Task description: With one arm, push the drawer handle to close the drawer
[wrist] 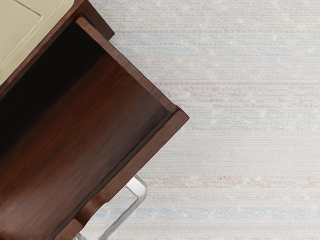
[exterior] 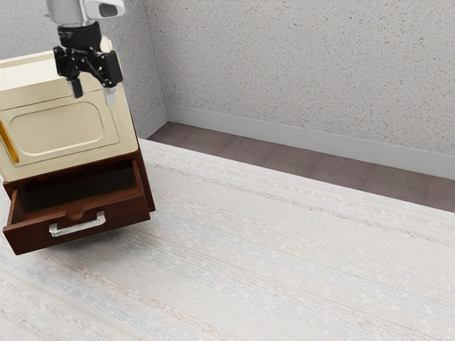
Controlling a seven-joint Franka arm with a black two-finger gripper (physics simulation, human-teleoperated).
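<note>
Drawer (exterior: 124, 213): located in the dark wooden housing (exterior: 144, 177), directly below the cream upper section (exterior: 64, 128), and pulled out well beyond the housing opening. The interior is exposed in both views. The closing operation is judged to be at its approach stage; no closed position has been reached, and the full inward travel is left to be carried out.

Handle (exterior: 78, 227): mounted on the outer face of the drawer front, below the notch (exterior: 75, 214) in the upper edge. No contact is made with it by the arm, so the pushing step is assessed as outstanding.

End effector (exterior: 94, 98): positioned high above the drawer, well apart from the handle. The two fingers are spread with a clear gap between them, and nothing is held. Before force is applied, the end effector should be lowered to handle height and placed on the outer side of the drawer front. Pressure should then be directed toward the housing, along the drawer's line of travel. Completion is to be accepted only when the drawer front is seated against the housing.
</note>
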